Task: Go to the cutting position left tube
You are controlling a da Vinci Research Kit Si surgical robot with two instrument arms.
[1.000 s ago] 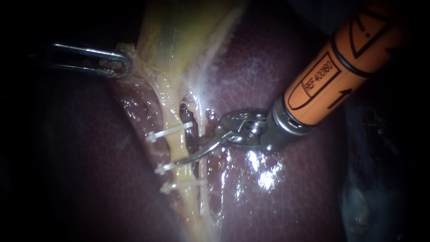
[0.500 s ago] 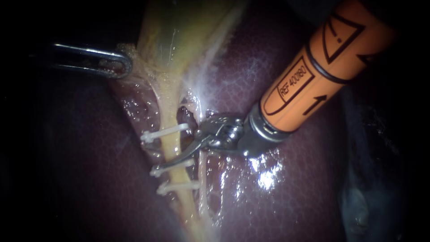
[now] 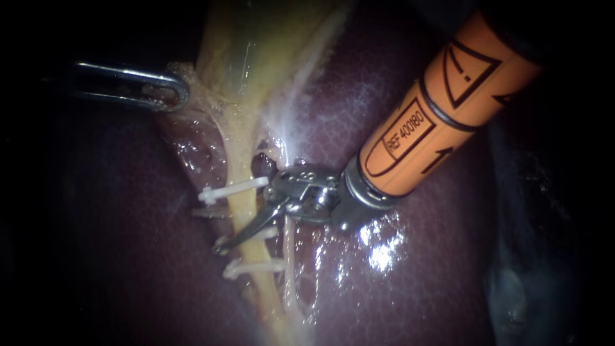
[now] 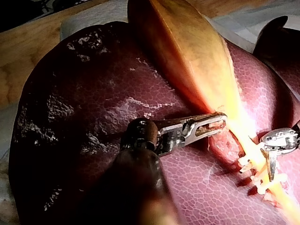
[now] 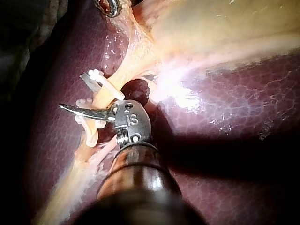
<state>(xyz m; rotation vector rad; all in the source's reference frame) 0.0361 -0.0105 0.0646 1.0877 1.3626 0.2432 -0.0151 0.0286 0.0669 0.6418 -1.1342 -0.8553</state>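
**Nearly placed for the cut**

The gallbladder [image 3: 256, 51] is held by the clenched jaws of the left instrument [image 3: 174, 91]. Between two clips [image 3: 230, 189], the left tube [image 3: 238, 206] is straddled by the parted jaws of the right instrument [image 3: 214, 234]; only fine settling is judged outstanding.

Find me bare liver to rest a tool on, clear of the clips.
Free: liver between the left instrument, gripping the gallbladder, and the clips; also liver below the right instrument. Crowded: the clipped tube, where the right instrument's tip lies across it.
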